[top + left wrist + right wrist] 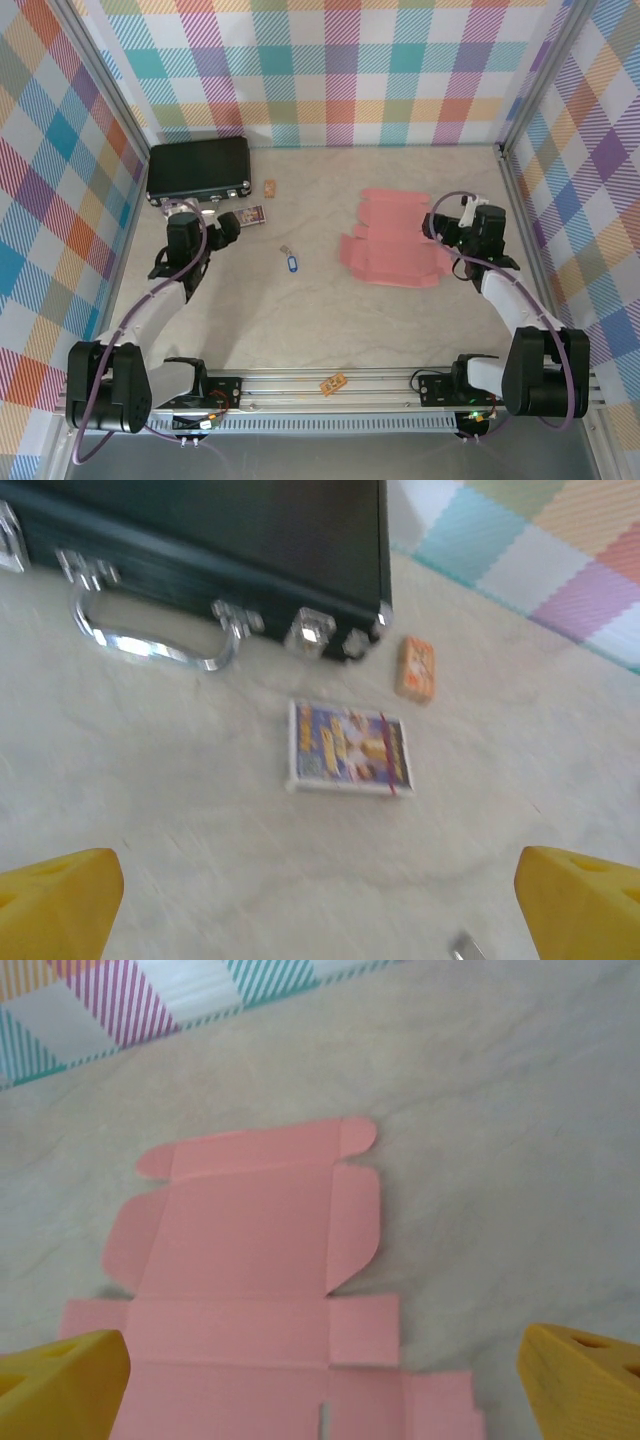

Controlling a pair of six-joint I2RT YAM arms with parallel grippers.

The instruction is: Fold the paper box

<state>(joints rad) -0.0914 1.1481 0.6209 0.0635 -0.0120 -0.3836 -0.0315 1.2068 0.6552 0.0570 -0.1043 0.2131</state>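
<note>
Two arms stand bolted to the metal rail (280, 382) at the near edge of the table (300, 320). A small orange-brown scrap (334, 381) lies on the rail between their bases. Farther out, near the middle of the table, lies a blue key tag (292, 263) on a metal ring.

The paper box (395, 245) is on the right half of the table. It is a salmon-pink die-cut sheet lying flat and unfolded, with its flaps spread out. The right gripper (437, 228) is at the sheet's right edge with its jaws spread wide and nothing held. In the right wrist view its yellow fingertips (60, 1385) flank the near part of the sheet (250, 1260). They do not touch the sheet.

The left gripper (228, 224) is over the left half of the table, well apart from the sheet. Its jaws are just as wide and hold nothing, and its wrist view shows bare tabletop between the yellow fingertips (575, 905).

Just beyond the left gripper lies a pack of cards (348, 748), flat and face up. Past that is a small orange box (416, 667). The black case (200, 540) sits closed in the far left corner, its metal latches and handle facing the arms. Checked walls (340, 70) close in the far side.
</note>
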